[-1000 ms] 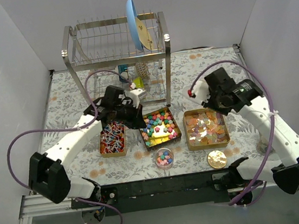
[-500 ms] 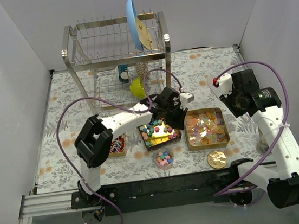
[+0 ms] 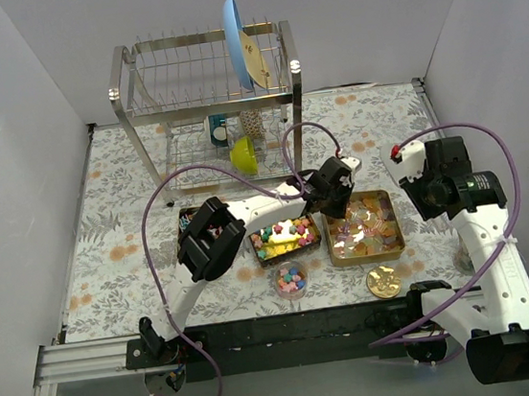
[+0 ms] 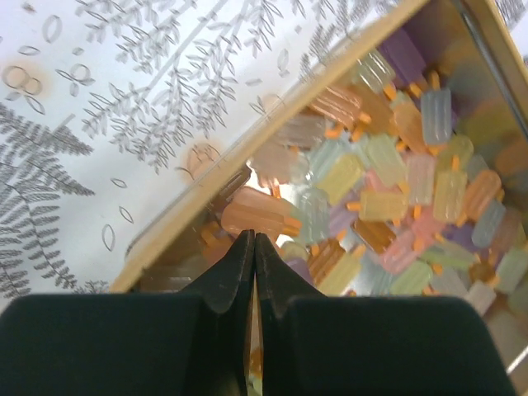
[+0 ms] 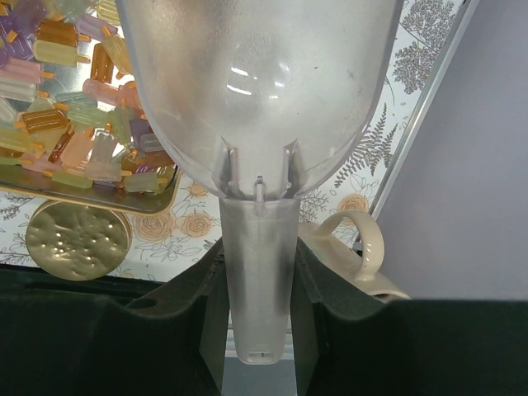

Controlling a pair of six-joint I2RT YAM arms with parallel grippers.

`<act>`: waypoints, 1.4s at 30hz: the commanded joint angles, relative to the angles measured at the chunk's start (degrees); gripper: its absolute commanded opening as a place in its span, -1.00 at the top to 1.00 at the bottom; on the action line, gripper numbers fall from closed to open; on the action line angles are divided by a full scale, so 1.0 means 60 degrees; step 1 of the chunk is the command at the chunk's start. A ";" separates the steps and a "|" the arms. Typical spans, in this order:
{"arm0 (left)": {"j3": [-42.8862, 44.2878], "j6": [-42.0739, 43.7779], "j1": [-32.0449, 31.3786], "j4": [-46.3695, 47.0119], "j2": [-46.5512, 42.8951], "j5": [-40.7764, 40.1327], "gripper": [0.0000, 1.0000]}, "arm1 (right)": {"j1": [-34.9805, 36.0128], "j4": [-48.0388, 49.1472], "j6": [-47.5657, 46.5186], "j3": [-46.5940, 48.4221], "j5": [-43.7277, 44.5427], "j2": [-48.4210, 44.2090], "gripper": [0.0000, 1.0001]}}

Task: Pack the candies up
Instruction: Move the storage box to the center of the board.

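Left arm reaches across the table to the right-hand tray [image 3: 369, 260]. Left gripper [image 4: 254, 239] hangs just inside that tray's far-left rim, over the many-coloured popsicle-shaped candies [image 4: 388, 198]. Fingers pressed flat together, tips touching. A thin orange streak shows low in the seam; it may be a pinched candy or only the tray behind, cannot tell.

Right gripper [image 5: 260, 247] is clamped on the handle of a clear plastic scoop [image 5: 260, 99]. The scoop bowl faces away from the wrist and hangs over the tablecloth right of the same tray. Nothing visible inside the bowl. This gripper is apart from the left gripper.

Candy positions:
- Many-coloured popsicle-shaped ones fill the right-hand tray in a loose heap.
- Pastel star-shaped candies [image 3: 283, 234] sit in the middle tray, just beside the right-hand tray.
- More star-shaped ones lie in a small round tub [image 3: 291, 278], near the table's front edge below the middle tray.
- Striped candies [image 3: 189, 224] sit in the left tray, mostly hidden under the left arm.

Gold lid [image 3: 384, 281] lies flat on the tablecloth, just in front of the right-hand tray, apart from the tub. Cream mug [image 5: 355, 239] stands near the right edge of the table.
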 commanded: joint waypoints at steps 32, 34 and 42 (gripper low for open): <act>0.0532 0.0837 0.0435 0.0333 -0.1719 0.0720 -0.09 | -0.0315 0.0545 0.0247 0.0169 -0.0387 0.0141 0.97; -0.0686 0.0747 0.0435 -0.0152 -0.2974 0.0645 -0.09 | -0.0315 0.0618 0.0247 0.0154 -0.0474 0.0126 0.97; -0.5290 0.0878 0.0479 -0.0387 -0.5895 -0.0291 0.05 | -0.0315 0.0501 0.0247 0.0330 -0.0562 0.0024 0.97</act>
